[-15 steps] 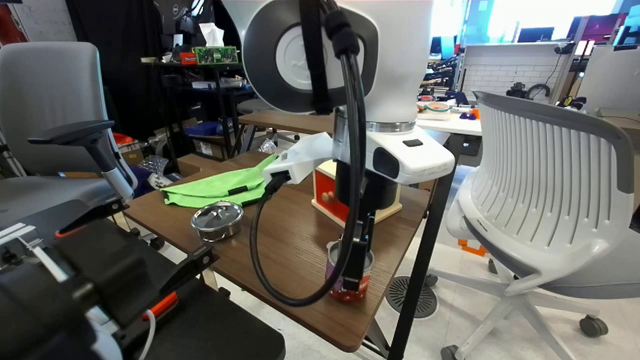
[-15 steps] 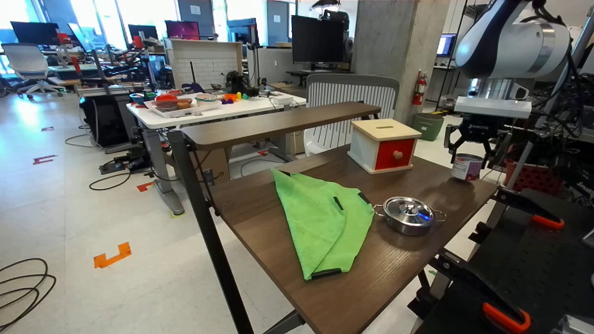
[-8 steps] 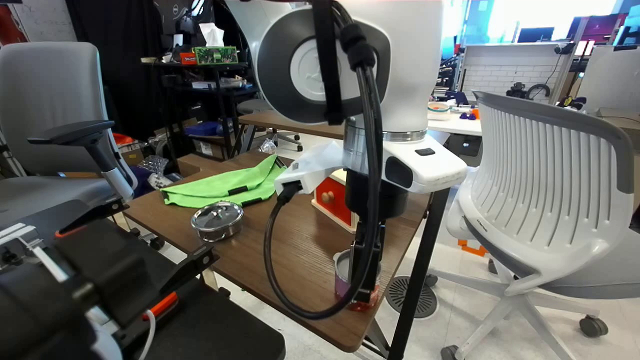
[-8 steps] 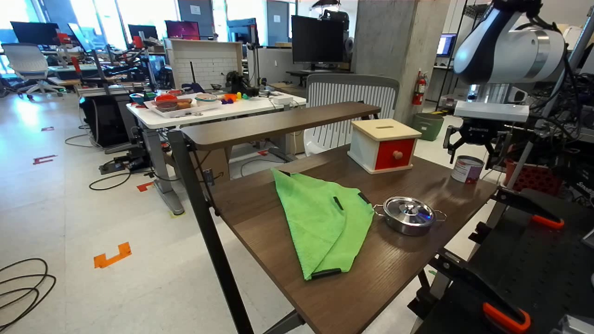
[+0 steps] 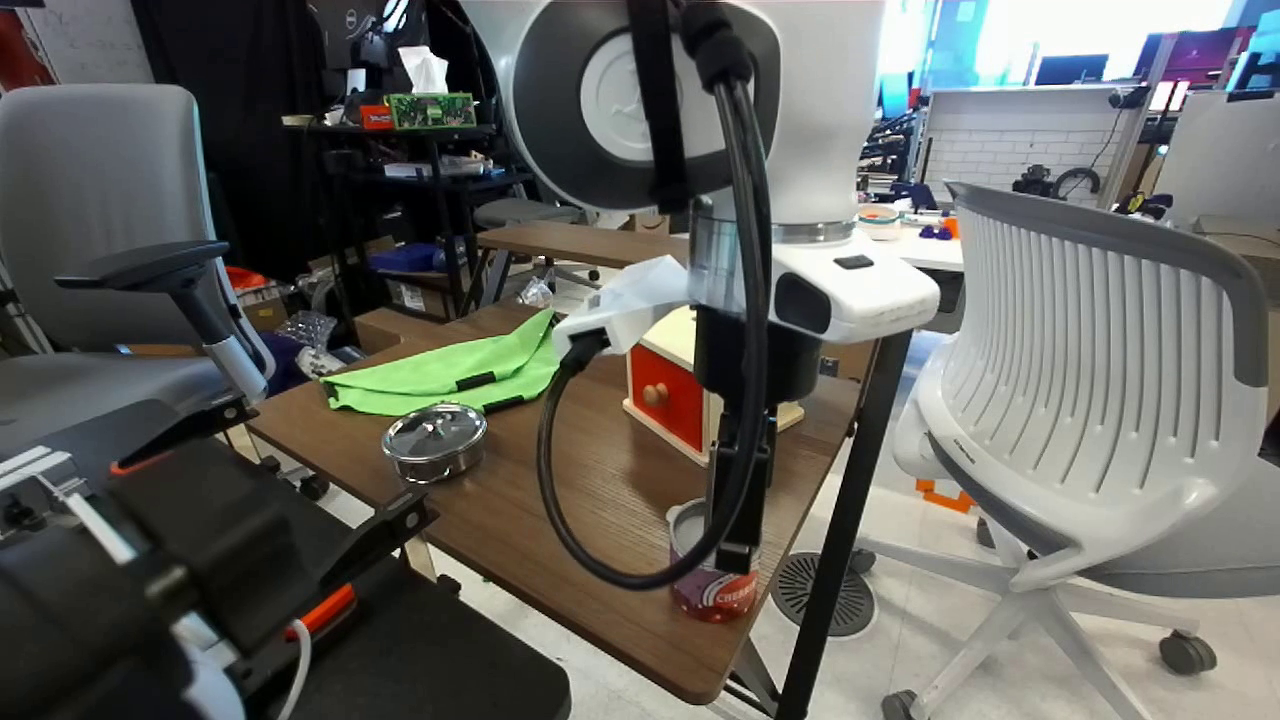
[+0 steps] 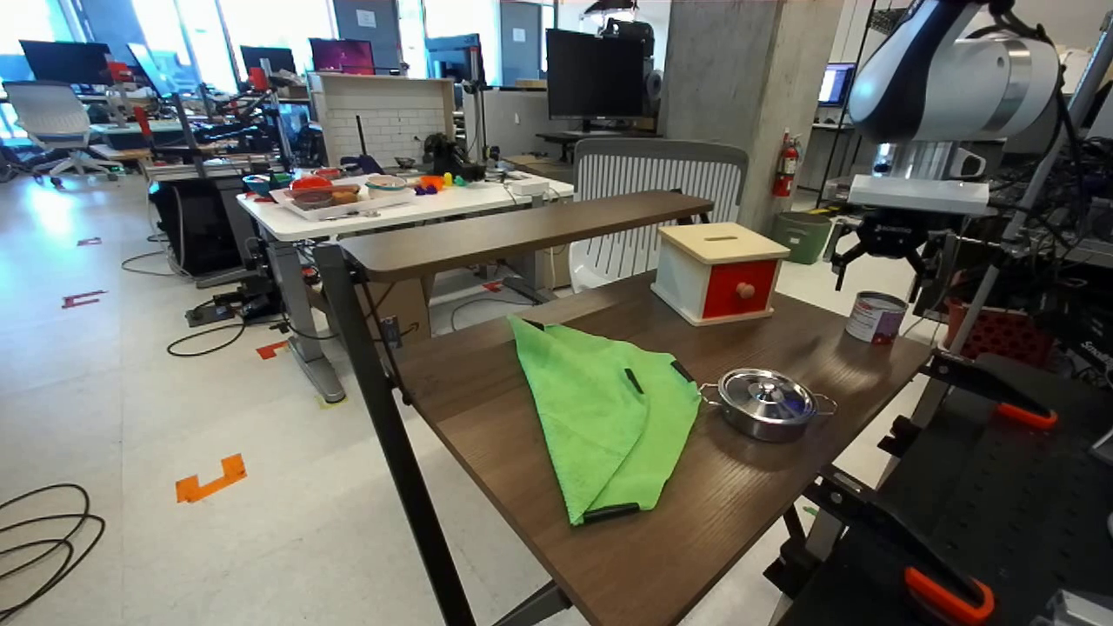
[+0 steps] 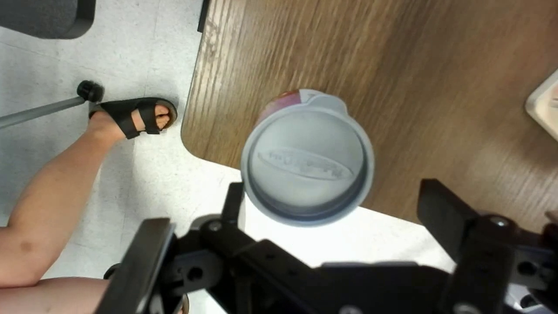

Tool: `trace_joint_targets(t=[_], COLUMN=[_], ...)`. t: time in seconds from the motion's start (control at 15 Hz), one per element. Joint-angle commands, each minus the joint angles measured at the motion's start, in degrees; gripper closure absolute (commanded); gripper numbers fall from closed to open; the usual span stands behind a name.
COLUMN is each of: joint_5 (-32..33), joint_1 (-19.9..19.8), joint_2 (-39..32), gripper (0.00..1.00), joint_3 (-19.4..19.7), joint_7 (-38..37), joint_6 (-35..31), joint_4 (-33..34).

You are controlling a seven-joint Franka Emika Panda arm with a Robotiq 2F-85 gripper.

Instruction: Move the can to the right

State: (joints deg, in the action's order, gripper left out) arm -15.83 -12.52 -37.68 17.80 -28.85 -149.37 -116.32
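- The table [image 6: 687, 539] carries the work.
- Away from one table corner, the wooden box [image 6: 722, 271] leaves room.
- Above that corner, the gripper [image 6: 877, 287] hangs spread, empty, probably for clearance.
- Near that corner, the can [image 6: 875, 319] stands upright; its rightward goal, I'd guess.

"Where does the light come from?"
"Windows [image 6: 287, 22] far behind the gripper [image 6: 876, 293], burnt out white in both exterior views."
"Any glare?"
"Sharp glints on the pot [image 6: 767, 407] off to the gripper's side, a pale sheen on the table [image 6: 830, 356] below it."
"And focus?"
"In the wrist view the fingers [image 7: 444, 213] are soft, the can [image 7: 305, 161] just below them slightly hazy, and the floor [image 7: 370, 231] between them is blown out."
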Motion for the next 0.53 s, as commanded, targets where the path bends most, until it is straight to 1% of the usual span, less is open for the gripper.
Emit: trace_joint_targets(t=[0.0, 0.07, 0.2, 0.27, 0.33, 0.47], joint_5=[2.5, 3.1, 3.0, 2.4, 2.4, 2.4], joint_1=[2.4, 2.6, 1.7, 1.4, 1.4, 1.3], joint_2=[8.9, 11.4, 16.6, 10.1, 11.8, 11.7], gripper=[0.0, 0.0, 0.0, 0.0, 0.0, 0.0], joint_3=[1.9, 1.9, -0.1, 0.3, 0.1, 0.2], joint_7=[0.5, 1.1, 4.7, 1.9, 2.2, 2.2], joint_6=[1.5, 1.7, 4.0, 1.8, 2.2, 2.2], joint_4=[-6.1, -7.8, -11.0, -6.1, -7.1, -7.0])
